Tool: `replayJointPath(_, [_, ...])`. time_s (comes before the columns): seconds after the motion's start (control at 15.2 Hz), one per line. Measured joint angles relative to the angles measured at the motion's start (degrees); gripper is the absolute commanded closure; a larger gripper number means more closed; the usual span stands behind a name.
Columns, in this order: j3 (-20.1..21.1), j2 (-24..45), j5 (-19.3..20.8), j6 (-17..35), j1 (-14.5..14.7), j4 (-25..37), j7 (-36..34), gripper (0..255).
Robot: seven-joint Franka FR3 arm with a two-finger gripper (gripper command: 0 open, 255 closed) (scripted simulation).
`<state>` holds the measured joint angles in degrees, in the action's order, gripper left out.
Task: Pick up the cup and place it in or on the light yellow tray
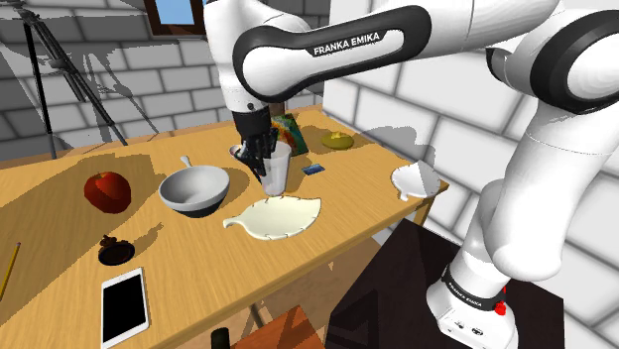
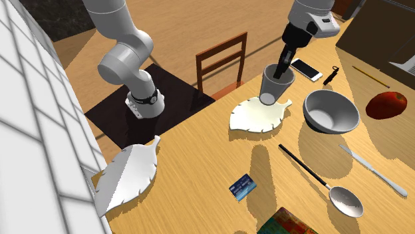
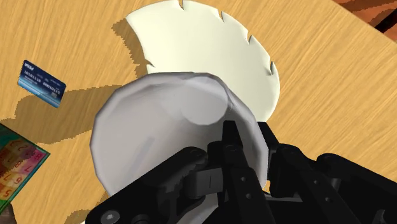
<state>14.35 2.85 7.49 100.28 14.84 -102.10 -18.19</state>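
Observation:
A plain whitish cup (image 1: 279,169) hangs in my gripper (image 1: 260,159), which is shut on its rim with one finger inside the cup and one outside. In the second exterior view the cup (image 2: 275,85) is slightly tilted, and its base is over the edge of the light yellow leaf-shaped tray (image 2: 258,114). That tray (image 1: 273,216) lies flat on the wooden table near its front edge. In the wrist view the cup (image 3: 159,127) sits in front of the gripper (image 3: 251,149), with the tray (image 3: 210,51) beyond it.
A grey bowl (image 1: 194,188) stands beside the tray, with a red apple (image 1: 107,189) further along. A phone (image 1: 124,305), a blue card (image 1: 312,170), a spoon (image 2: 319,178) and a knife (image 2: 372,170) lie around. A white leaf tray (image 1: 415,180) is on the table's corner, and a chair (image 2: 219,63) stands by its edge.

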Motion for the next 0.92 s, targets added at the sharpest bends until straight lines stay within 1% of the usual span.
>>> replayJointPath(0.92, [-0.1,2.0,0.9,10.4,0.0,-8.5,-1.5,255])
